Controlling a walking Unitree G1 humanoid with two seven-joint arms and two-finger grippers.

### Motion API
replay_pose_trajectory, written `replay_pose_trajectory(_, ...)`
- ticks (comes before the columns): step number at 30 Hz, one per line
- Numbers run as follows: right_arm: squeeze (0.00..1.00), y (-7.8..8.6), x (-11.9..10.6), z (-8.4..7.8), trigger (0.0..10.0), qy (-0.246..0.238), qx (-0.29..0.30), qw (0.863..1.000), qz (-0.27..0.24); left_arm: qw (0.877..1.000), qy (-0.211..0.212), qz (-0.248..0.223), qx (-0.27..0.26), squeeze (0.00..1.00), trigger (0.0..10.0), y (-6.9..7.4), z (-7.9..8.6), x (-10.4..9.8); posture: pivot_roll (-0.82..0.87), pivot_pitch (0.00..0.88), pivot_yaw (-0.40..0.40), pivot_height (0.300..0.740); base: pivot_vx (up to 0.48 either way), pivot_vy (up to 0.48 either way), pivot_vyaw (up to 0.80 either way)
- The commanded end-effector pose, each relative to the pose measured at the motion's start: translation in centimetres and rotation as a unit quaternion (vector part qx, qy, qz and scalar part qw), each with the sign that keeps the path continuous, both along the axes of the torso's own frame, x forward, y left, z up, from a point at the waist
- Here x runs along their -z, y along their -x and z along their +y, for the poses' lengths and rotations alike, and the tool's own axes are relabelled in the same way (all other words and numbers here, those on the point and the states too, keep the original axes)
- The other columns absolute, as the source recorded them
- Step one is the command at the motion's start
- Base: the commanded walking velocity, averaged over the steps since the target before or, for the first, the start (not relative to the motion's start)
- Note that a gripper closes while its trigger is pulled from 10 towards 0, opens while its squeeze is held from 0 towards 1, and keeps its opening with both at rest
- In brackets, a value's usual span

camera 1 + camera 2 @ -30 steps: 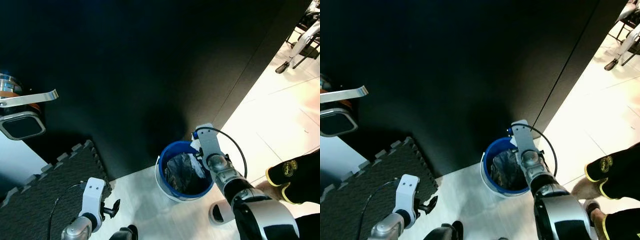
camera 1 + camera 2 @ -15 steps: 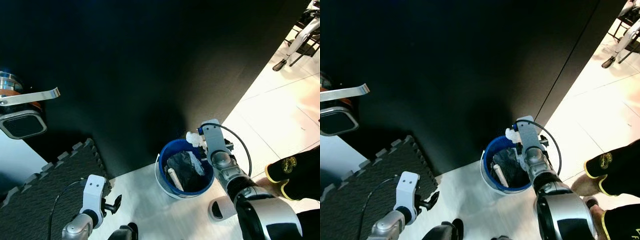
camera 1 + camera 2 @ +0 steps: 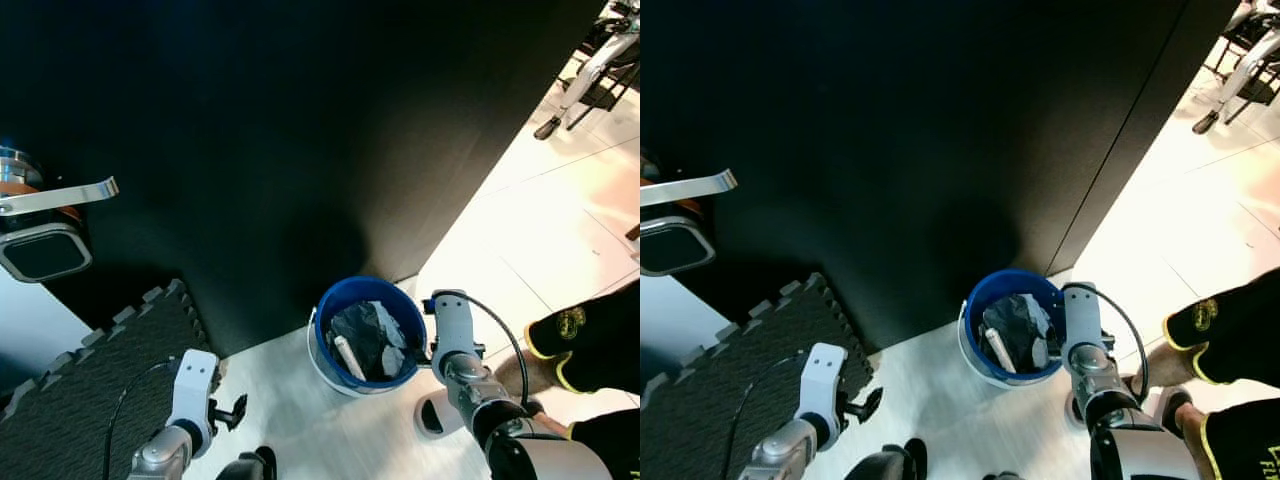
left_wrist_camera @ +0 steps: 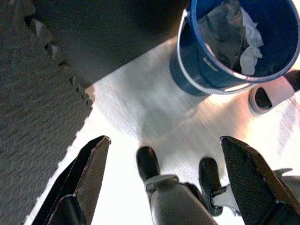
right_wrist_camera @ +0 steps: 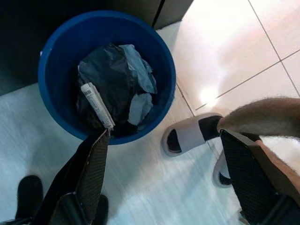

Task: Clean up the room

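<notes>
A blue bucket (image 3: 345,291) stands on the pale floor against a black wall. Inside it lie a black bag (image 5: 103,77), crumpled white paper (image 5: 139,107) and a white wrapper stick (image 5: 97,105). My right gripper (image 5: 164,136) hovers just right of the bucket's near side, open, with nothing between its fingers; its wrist (image 3: 450,312) is beside the bucket. My left gripper (image 4: 164,140) hangs low at the left, open and empty, its black fingers (image 3: 233,410) over the floor near the mat's edge.
A person stands close on the right: a foot in a white slipper (image 3: 437,416) next to the bucket, a leg (image 5: 262,117), a dark garment with yellow trim (image 3: 590,335). A dark foam mat (image 3: 90,370) covers the floor at the left. My own feet (image 4: 147,161) are below.
My right gripper has drawn back from over the bucket to its right side. The white paper seen at its fingers half a second ago now lies in the bucket.
</notes>
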State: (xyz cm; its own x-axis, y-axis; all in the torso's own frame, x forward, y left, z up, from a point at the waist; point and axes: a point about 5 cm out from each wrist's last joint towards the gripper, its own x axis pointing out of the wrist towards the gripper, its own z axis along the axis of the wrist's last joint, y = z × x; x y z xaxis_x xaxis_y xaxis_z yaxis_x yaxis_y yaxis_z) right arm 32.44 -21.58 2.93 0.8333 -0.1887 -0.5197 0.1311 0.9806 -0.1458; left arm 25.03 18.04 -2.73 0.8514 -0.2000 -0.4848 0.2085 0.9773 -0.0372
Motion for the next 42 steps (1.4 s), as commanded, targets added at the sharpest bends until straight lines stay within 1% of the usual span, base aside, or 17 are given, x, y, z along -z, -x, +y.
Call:
replay_pose_trajectory(1, 0.0, 1.1, 1.1, -0.7, 10.0, -0.013, 0.018, 1.0, 0.014, 0.999, -0.006, 0.032, 0.003, 0.0, 10.0, 1.0, -0.1, 1.0, 0.14, 0.155, -0.052, 0.74, 0.0, 0.0, 0.0)
replay_pose_trajectory(4, 0.0, 1.6, 1.5, -0.9, 10.0, -0.015, 0.021, 0.999, 0.02, 0.999, -0.009, 0.041, 0.001, 0.0, 10.0, 1.1, -0.1, 1.2, 0.14, 0.151, -0.052, 0.74, 0.0, 0.0, 0.0)
replay_pose_trajectory(6, 0.0, 3.9, 3.7, -1.2, 10.0, -0.026, 0.028, 0.998, 0.058, 0.997, -0.023, 0.079, -0.01, 0.0, 10.0, 1.9, 0.2, 2.1, 0.12, 0.102, -0.048, 0.74, 0.0, 0.0, 0.0)
replay_pose_trajectory(7, 0.0, 3.9, 3.7, -1.2, 10.0, -0.026, 0.028, 0.998, 0.058, 0.997, -0.023, 0.079, -0.01, 0.0, 10.0, 1.9, 0.2, 2.1, 0.12, 0.102, -0.048, 0.74, 0.0, 0.0, 0.0)
replay_pose_trajectory(9, 0.0, 7.3, 6.6, -1.3, 10.0, -0.034, 0.031, 0.992, 0.115, 0.991, -0.039, 0.127, -0.023, 0.0, 10.0, 3.3, 0.6, 3.3, 0.11, 0.073, -0.048, 0.74, 0.0, 0.0, 0.0)
replay_pose_trajectory(10, 0.0, 7.3, 6.6, -1.3, 10.0, -0.034, 0.031, 0.992, 0.115, 0.991, -0.039, 0.127, -0.023, 0.0, 10.0, 3.3, 0.6, 3.3, 0.11, 0.073, -0.048, 0.74, 0.0, 0.0, 0.0)
replay_pose_trajectory(11, 0.0, 9.1, 7.8, -1.4, 10.0, -0.04, 0.036, 0.989, 0.14, 0.988, -0.043, 0.148, -0.033, 0.0, 10.0, 4.1, 0.8, 3.9, 0.11, 0.057, -0.058, 0.74, 0.0, 0.0, 0.0)
replay_pose_trajectory(12, 0.0, 9.1, 7.8, -1.4, 10.0, -0.04, 0.036, 0.989, 0.14, 0.988, -0.043, 0.148, -0.033, 0.0, 10.0, 4.1, 0.8, 3.9, 0.11, 0.057, -0.058, 0.74, 0.0, 0.0, 0.0)
replay_pose_trajectory(14, 0.0, 11.3, 9.2, -1.6, 10.0, -0.049, 0.047, 0.983, 0.168, 0.983, -0.045, 0.173, -0.05, 0.0, 10.0, 5.1, 1.0, 4.5, 0.11, 0.045, -0.061, 0.74, 0.0, 0.0, 0.0)
replay_pose_trajectory(15, 0.0, 11.3, 9.2, -1.6, 10.0, -0.049, 0.047, 0.983, 0.168, 0.983, -0.045, 0.173, -0.05, 0.0, 10.0, 5.1, 1.0, 4.5, 0.11, 0.045, -0.061, 0.74, 0.0, 0.0, 0.0)
replay_pose_trajectory(16, 0.0, 12.4, 9.7, -1.8, 10.0, -0.051, 0.056, 0.981, 0.179, 0.981, -0.044, 0.182, -0.057, 0.0, 10.0, 5.5, 1.1, 4.8, 0.1, 0.033, -0.057, 0.74, 0.0, 0.0, 0.0)
replay_pose_trajectory(21, 0.0, 13.9, 10.4, -2.3, 10.0, -0.051, 0.075, 0.976, 0.196, 0.978, -0.042, 0.194, -0.065, 0.0, 10.0, 6.2, 1.2, 5.1, 0.09, 0.027, -0.054, 0.74, 0.0, 0.0, 0.0)
replay_pose_trajectory(22, 0.0, 15.3, 10.9, -2.8, 10.0, -0.051, 0.093, 0.971, 0.214, 0.976, -0.049, 0.205, -0.062, 0.0, 10.0, 6.7, 1.3, 5.4, 0.08, 0.007, -0.052, 0.74, 0.0, 0.0, 0.0)
replay_pose_trajectory(23, 0.0, 15.9, 11.1, -2.9, 10.0, -0.052, 0.1, 0.969, 0.222, 0.974, -0.052, 0.21, -0.061, 0.0, 10.0, 6.9, 1.5, 5.5, 0.08, 0.007, -0.052, 0.74, 0.0, 0.0, 0.0)
replay_pose_trajectory(28, 0.0, 16.8, 11.4, -3.1, 10.0, -0.052, 0.112, 0.964, 0.235, 0.972, -0.06, 0.218, -0.061, 0.0, 10.0, 7.1, 1.7, 5.6, 0.08, 0.0, -0.057, 0.74, 0.0, 0.0, 0.0)
replay_pose_trajectory(32, 0.0, 17.9, 11.8, -3.3, 10.0, -0.045, 0.112, 0.96, 0.254, 0.967, -0.083, 0.236, -0.049, 0.0, 10.0, 7.6, 2.0, 5.9, 0.05, 0.0, -0.057, 0.74, 0.0, 0.0, 0.0)
replay_pose_trajectory(42, 0.0, 18.8, 12.1, -3.7, 10.0, -0.039, 0.111, 0.956, 0.269, 0.96, -0.099, 0.259, -0.03, 0.0, 10.0, 8.9, 1.5, 6.5, 0.04, 0.0, -0.068, 0.74, 0.0, 0.0, 0.0)
